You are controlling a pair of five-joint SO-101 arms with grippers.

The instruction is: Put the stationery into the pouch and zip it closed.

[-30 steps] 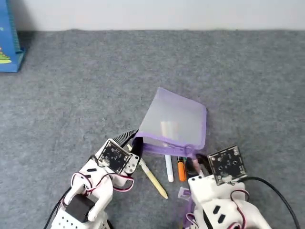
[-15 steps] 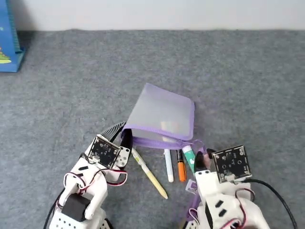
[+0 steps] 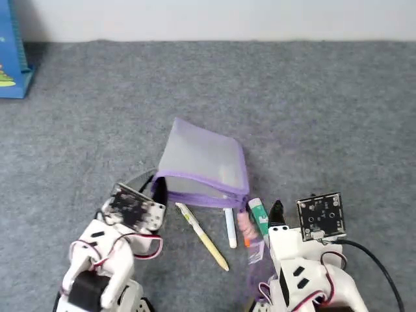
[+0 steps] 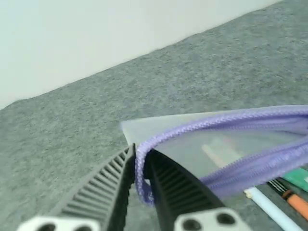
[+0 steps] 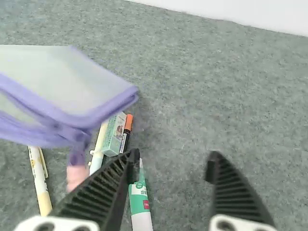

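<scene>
at pouch (image 3: 201, 156) corner, left hand (image 4: 140, 154) clamped on it; right hand (image 5: 173, 156) gapes wide above pens (image 5: 114, 135).

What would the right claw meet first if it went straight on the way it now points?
Probably only bare carpet, though depth is unclear. The right claw is open, and the pouch lies off to one side.

Robot workbench: grey felt table (image 3: 325, 97), plain white wall (image 3: 208, 19).
</scene>
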